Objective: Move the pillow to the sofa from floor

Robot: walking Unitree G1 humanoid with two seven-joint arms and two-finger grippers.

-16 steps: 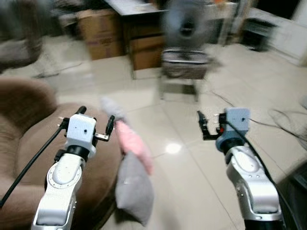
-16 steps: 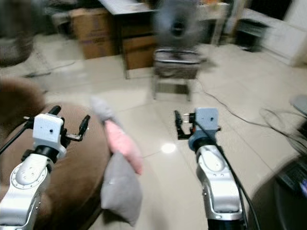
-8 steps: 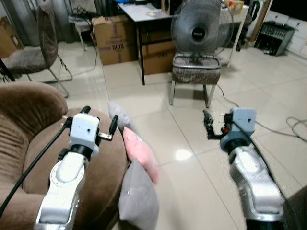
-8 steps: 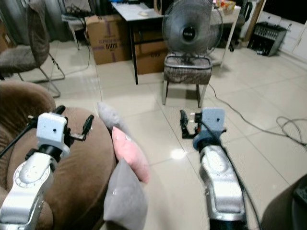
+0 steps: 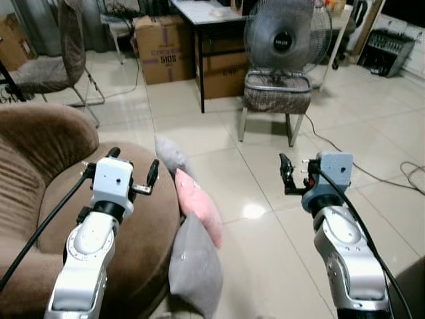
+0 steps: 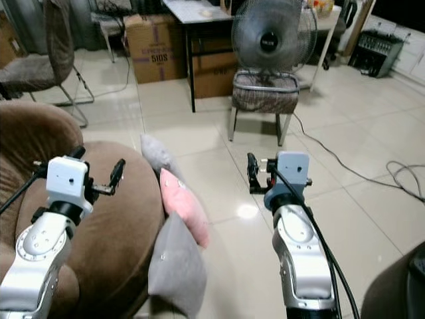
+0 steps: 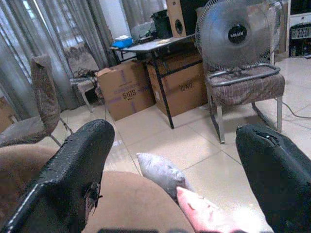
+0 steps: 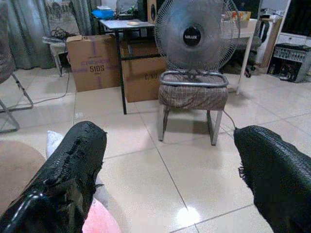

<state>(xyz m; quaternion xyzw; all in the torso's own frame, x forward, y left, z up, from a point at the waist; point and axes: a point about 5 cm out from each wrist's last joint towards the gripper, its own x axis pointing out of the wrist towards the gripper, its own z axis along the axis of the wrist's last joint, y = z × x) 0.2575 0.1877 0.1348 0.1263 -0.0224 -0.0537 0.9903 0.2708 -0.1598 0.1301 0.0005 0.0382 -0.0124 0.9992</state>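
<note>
Three pillows lean on the floor against the front of the brown sofa (image 5: pixel 40 166): a grey pillow (image 5: pixel 170 154) farthest back, a pink pillow (image 5: pixel 199 207) in the middle, and a larger grey pillow (image 5: pixel 196 266) nearest me. My left gripper (image 5: pixel 133 164) is raised over the sofa seat, open and holding nothing, just left of the pink pillow. Over bare floor to the right of the pillows, my right gripper (image 5: pixel 293 175) is also open and holds nothing. In the left wrist view the far grey pillow (image 7: pixel 163 171) and the pink pillow (image 7: pixel 204 213) lie between the fingers, farther off.
A fan (image 5: pixel 287 40) stands on a padded stool (image 5: pixel 277 93) straight ahead. Behind it are a white-topped table (image 5: pixel 199 13) and cardboard boxes (image 5: pixel 163 56). A chair (image 5: pixel 56 60) stands at the back left. Cables (image 5: pixel 378 174) trail over the tiled floor on the right.
The picture has cleared from blur and the camera has shifted a little. Both arms keep their raised pose with fingers open, and the pillows lie where they were.
</note>
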